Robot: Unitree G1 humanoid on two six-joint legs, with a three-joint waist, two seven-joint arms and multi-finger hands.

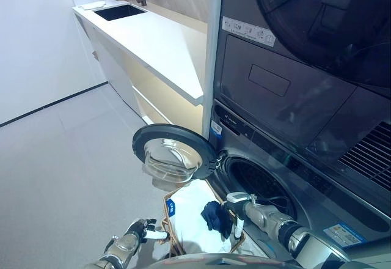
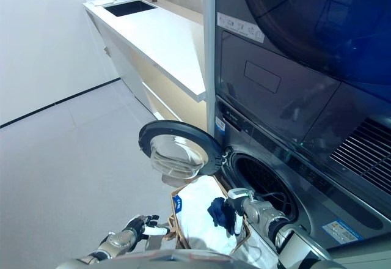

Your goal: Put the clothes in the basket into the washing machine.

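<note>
The washing machine's drum opening (image 1: 264, 186) stands open, with its round glass door (image 1: 174, 153) swung out to the left. Below the door sits the basket (image 1: 169, 223), copper-rimmed with a white liner. A dark blue garment (image 1: 215, 215) is at the basket's right side, and my right hand (image 1: 236, 213) is open beside it just below the drum's lower left edge. My left hand (image 1: 144, 231) is at the basket's left rim, its white-tipped fingers stretched out toward the rim. Apart from the liner, the basket's contents are hard to make out.
A second appliance with a dark round window (image 1: 317, 24) is stacked on top of the washer. A long white counter (image 1: 159, 43) with a sink (image 1: 119, 12) runs off to the far left. Grey tiled floor (image 1: 67, 171) lies to the left of the basket.
</note>
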